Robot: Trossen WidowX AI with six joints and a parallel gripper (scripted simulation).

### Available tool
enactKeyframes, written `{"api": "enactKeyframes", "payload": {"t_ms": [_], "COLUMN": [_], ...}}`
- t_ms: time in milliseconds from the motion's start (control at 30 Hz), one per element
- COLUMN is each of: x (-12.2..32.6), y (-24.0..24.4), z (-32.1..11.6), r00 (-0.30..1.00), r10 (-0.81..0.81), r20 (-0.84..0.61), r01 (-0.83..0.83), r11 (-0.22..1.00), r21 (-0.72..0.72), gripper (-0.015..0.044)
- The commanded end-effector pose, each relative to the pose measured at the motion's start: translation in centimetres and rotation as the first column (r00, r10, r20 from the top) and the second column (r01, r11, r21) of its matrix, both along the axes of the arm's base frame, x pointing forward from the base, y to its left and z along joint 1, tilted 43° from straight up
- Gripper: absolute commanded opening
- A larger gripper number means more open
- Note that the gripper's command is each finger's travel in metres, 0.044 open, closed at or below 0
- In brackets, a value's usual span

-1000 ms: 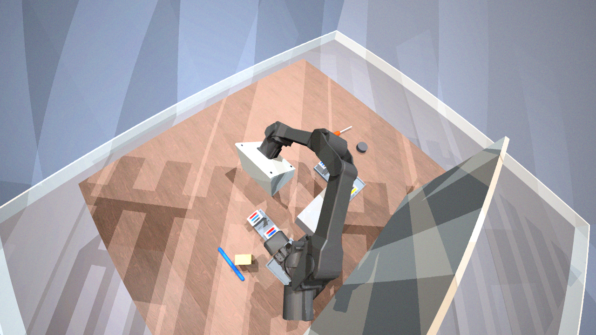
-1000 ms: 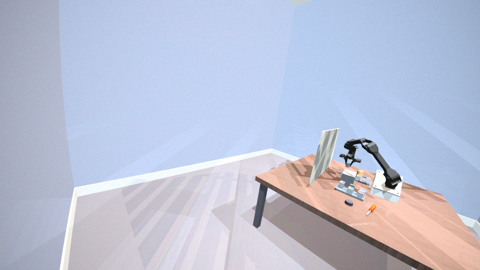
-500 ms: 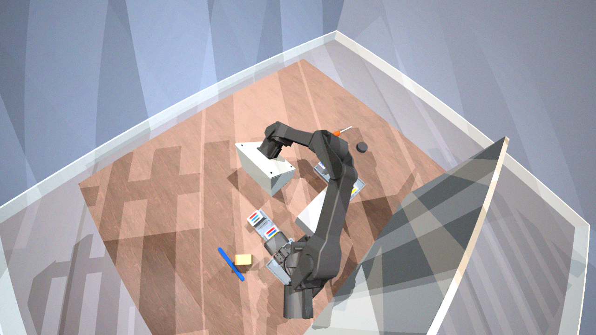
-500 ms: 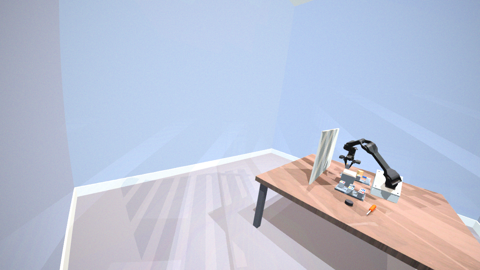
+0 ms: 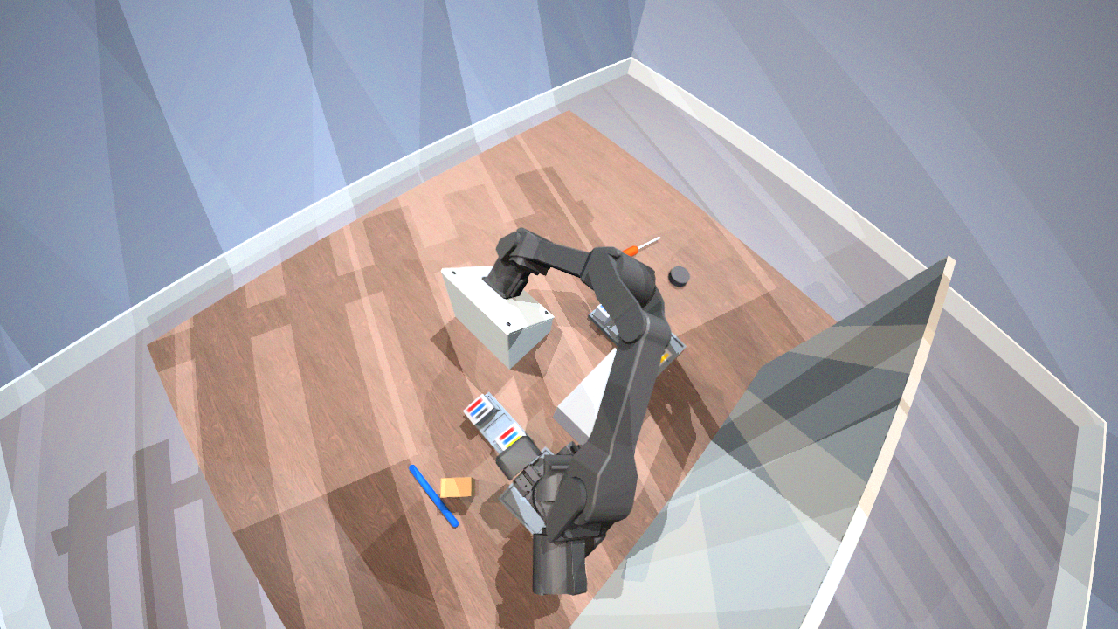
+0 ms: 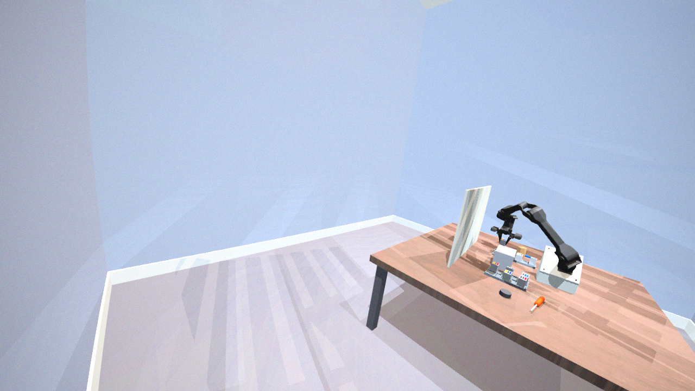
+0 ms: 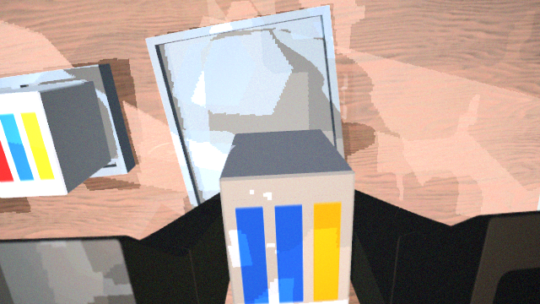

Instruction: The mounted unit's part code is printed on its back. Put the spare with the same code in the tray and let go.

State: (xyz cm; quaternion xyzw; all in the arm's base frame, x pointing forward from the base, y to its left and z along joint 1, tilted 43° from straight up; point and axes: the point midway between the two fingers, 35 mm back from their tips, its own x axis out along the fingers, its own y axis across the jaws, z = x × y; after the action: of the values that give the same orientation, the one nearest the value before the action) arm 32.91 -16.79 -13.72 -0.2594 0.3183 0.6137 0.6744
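Observation:
My gripper (image 6: 503,241) (image 7: 282,197) is shut on a grey spare (image 7: 287,154) whose white label shows two blue stripes and one yellow stripe. The spare is held upright above the near part of the pale, shallow tray (image 5: 519,508) (image 7: 236,76), which is empty where it shows. The arm partly hides the gripper in the top view. A spare with red, blue and yellow stripes (image 5: 507,435) (image 7: 26,145) stands in a rack left of the tray in the wrist view. Another striped spare (image 5: 478,409) stands at that rack's far end. No code on the mounted unit's back is readable.
A pale box (image 5: 582,403) (image 6: 504,256) stands between two racks; the other rack holds several spares. A tall panel (image 5: 844,390) (image 6: 468,226) stands beyond. A yellow block (image 5: 456,487), blue rod (image 5: 425,487), black puck (image 5: 678,276) (image 6: 505,293) and orange screwdriver (image 5: 631,251) (image 6: 539,301) lie around.

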Motion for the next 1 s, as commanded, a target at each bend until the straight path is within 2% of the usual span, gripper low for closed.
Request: {"api": "enactKeyframes", "payload": {"t_ms": [0,967], "x": [-0.2,-0.4], "y": [0.5,2.5], "z": [-0.5,-2.3], "r00": [1.000,1.000], "r10": [-0.005,-0.005], "r20": [-0.009,-0.008], "r01": [0.006,0.005], "r11": [1.000,1.000], "r21": [0.008,0.011], "gripper": [0.0000,0.0000]}}
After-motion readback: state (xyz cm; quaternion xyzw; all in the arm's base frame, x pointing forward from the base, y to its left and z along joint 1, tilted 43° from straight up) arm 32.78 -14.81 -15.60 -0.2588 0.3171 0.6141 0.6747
